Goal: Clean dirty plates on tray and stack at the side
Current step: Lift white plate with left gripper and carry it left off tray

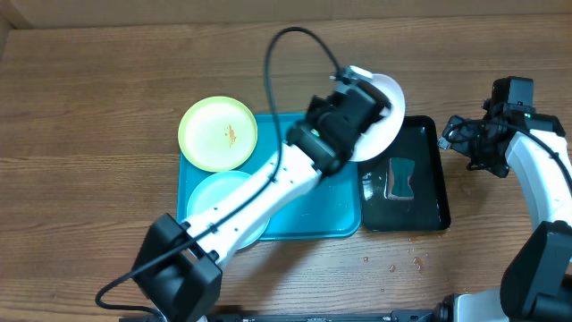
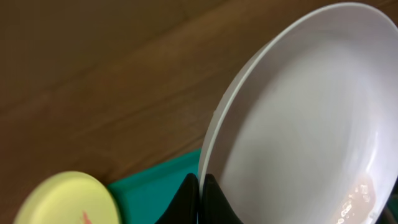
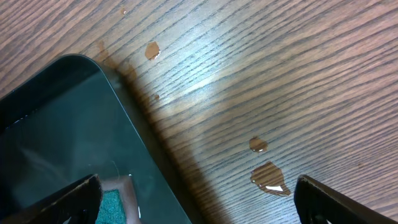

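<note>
My left gripper (image 1: 357,107) is shut on the rim of the white plate (image 1: 386,121) and holds it tilted above the gap between the turquoise tray (image 1: 331,210) and the black tray. In the left wrist view the fingers (image 2: 202,186) pinch the white plate's (image 2: 298,124) edge; a faint wet smear shows at its lower right. The yellow-green plate (image 1: 218,133), with a small orange smear, rests on the tray's far left corner. The light blue plate (image 1: 223,201) lies on the tray under my left arm. My right gripper (image 1: 474,148) is open and empty, right of the black tray.
A small black tray (image 1: 433,192) holding water and a sponge (image 1: 401,179) stands right of the turquoise tray; its corner shows in the right wrist view (image 3: 56,130). Water drops (image 3: 268,177) lie on the wooden table by it.
</note>
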You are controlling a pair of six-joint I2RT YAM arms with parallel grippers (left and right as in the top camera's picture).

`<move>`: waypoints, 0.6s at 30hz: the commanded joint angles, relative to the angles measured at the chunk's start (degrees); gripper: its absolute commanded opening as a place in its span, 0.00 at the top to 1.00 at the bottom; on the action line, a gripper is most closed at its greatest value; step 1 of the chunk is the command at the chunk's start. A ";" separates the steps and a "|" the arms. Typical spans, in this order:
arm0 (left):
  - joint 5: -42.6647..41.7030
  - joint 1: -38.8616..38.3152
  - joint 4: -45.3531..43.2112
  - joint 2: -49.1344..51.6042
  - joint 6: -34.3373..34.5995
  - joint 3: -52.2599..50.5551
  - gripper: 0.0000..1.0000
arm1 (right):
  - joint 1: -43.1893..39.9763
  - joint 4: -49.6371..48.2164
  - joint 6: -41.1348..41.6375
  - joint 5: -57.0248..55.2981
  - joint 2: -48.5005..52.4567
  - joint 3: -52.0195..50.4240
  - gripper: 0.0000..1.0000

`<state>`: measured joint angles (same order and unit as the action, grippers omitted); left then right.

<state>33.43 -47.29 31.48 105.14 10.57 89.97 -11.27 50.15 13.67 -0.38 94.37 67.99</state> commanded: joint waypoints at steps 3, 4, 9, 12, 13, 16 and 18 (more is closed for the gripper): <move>21.59 -7.37 -6.84 -0.59 -13.90 2.05 0.96 | -0.22 -0.33 0.20 0.09 -0.07 1.07 0.00; 23.71 -8.46 -8.68 -0.59 -16.20 2.05 0.96 | -0.22 -0.35 0.20 0.09 -0.07 1.07 0.00; 32.72 -12.46 -19.41 -0.59 -27.04 2.05 0.96 | -0.22 -0.35 0.20 0.09 -0.07 1.07 0.00; 35.34 -14.08 -24.74 -0.59 -32.35 2.05 0.96 | -0.22 -0.35 0.20 0.09 -0.07 1.07 0.00; 35.89 -14.51 -26.16 -0.59 -33.79 2.05 0.96 | -0.22 -0.33 0.20 0.09 -0.07 1.07 0.00; 36.04 -15.50 -29.03 -0.59 -36.83 2.05 0.96 | -0.22 -0.35 0.20 0.09 -0.07 1.07 0.00; 36.04 -15.76 -29.46 -0.59 -37.00 2.05 0.96 | -0.22 -0.35 0.20 0.09 -0.07 1.07 0.00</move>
<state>65.91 -62.46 2.92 105.14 -21.56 90.80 -11.25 50.13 13.67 -0.38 94.37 67.99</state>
